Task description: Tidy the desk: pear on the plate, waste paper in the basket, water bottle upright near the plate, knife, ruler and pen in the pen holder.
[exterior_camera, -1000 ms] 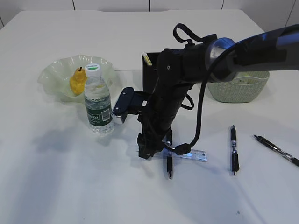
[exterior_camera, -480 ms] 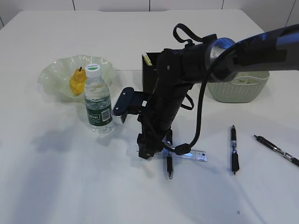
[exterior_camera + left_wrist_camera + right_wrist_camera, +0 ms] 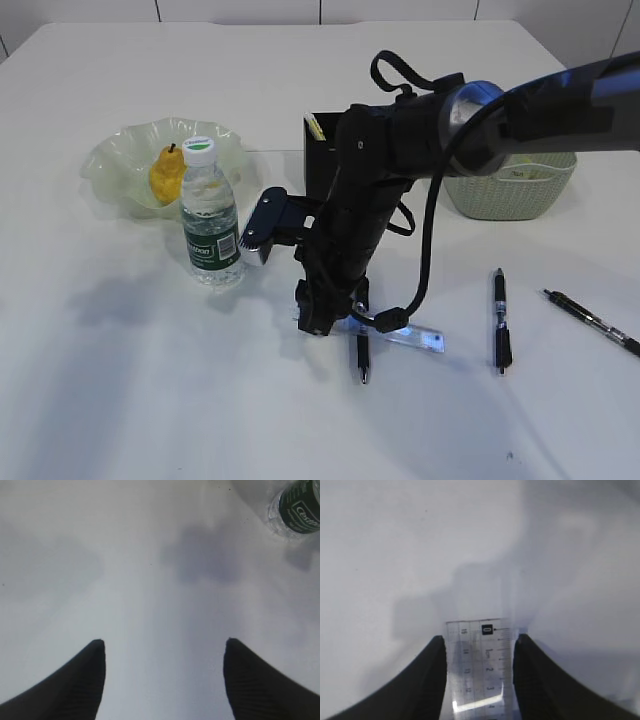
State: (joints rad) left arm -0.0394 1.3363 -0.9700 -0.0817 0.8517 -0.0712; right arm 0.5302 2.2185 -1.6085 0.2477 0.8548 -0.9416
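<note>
Right end effector (image 3: 479,642) is down at the worktop (image 3: 150,400), in front of the pen holder (image 3: 322,150). The ruler (image 3: 481,665) sits between its two fingers (image 3: 427,680), both edges touching or just about touching the inner faces. Looks clamped on the ruler across its width; the zero end pokes out past the fingertips.

In the exterior view the ruler (image 3: 405,335) runs out to the right of the end effector (image 3: 318,322), with its near end hidden under the arm. A black pen (image 3: 362,357) lies just beside it, partly crossing under. That view can't show finger contact; only the right wrist view does.

Left end effector (image 3: 162,652): fingers well apart, nothing between them, bare worktop below. The water bottle (image 3: 297,507) shows at the top right corner of the left wrist view, well clear of the fingers. This end effector doesn't appear in the exterior view.

Exterior only:
- Water bottle (image 3: 210,215) upright, just in front of the plate (image 3: 110,160).
- Pear (image 3: 166,175) on the plate.
- Basket (image 3: 510,190) right of the pen holder, partly behind the arm.
- Two more pens (image 3: 499,320) (image 3: 592,322) on the worktop, right of the ruler.
- Something yellow at the pen holder's rim, can't tell what.
</note>
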